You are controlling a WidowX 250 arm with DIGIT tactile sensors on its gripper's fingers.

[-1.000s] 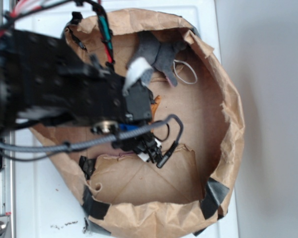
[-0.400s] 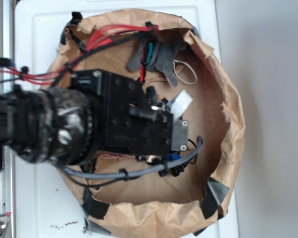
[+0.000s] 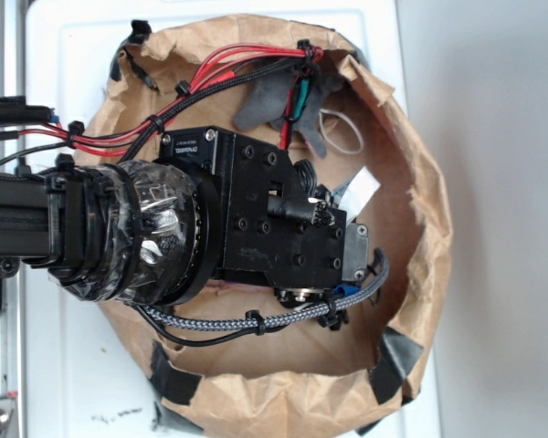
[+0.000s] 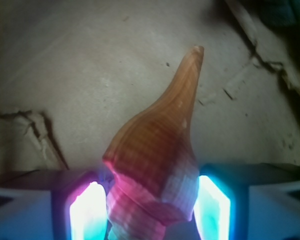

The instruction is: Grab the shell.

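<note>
I read no legible writing — the print on the black arm housing (image 3: 256,219) is blurred. On wrist view, the gripper (image 4: 149,210) has its glowing fingers (image 4: 87,212) pinching the shell (image 4: 157,160) by its wide whorls, tip toward 1 o'clock, over brown paper (image 4: 90,85).

Bright exterior view, dim glowing wrist view.
From outside, even daylight washes out the white tabletop (image 3: 73,365); the black arm is slightly soft. At the wrist the paper floor lies in shade, corners dark, and the fingers (image 4: 87,212) glare pink and cyan, tinting the shell (image 4: 160,160).
</note>
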